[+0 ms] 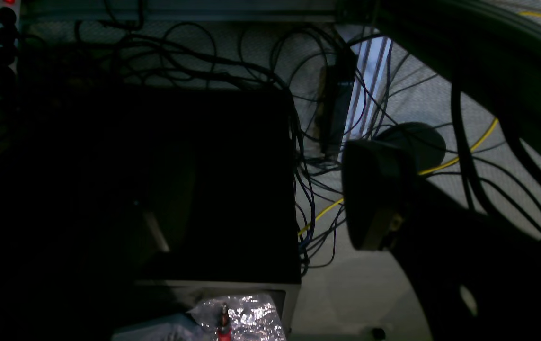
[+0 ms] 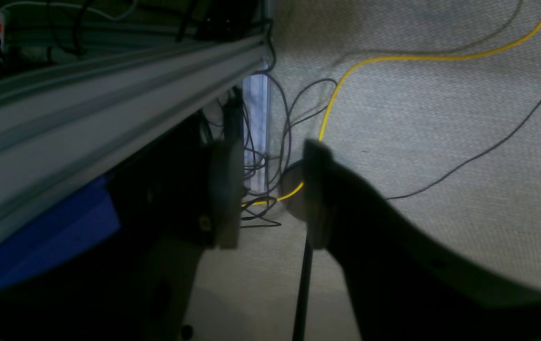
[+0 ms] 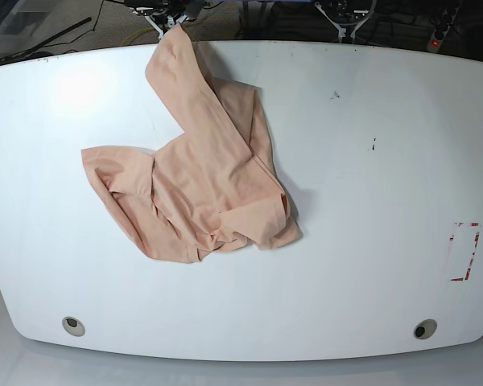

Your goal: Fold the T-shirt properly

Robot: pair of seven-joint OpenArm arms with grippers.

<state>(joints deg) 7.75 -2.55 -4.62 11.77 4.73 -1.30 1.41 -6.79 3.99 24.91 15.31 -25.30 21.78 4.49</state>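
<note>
The T-shirt point(image 3: 201, 173) lay crumpled on the surface point(image 3: 370, 201), left of its middle in the base view, with one part reaching back to the far edge. A marked rectangle point(image 3: 464, 251) sat near the surface's right edge, well apart from the shirt. Two round holes sat near the front edge, one point(image 3: 73, 326) at the left, one point(image 3: 423, 329) at the right. Both hands hung off the surface, over a floor point(image 2: 417, 132) strewn with cables point(image 1: 251, 71).

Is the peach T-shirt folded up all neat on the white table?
No, the peach cotton T-shirt lies crumpled in a heap on the white table.
</note>
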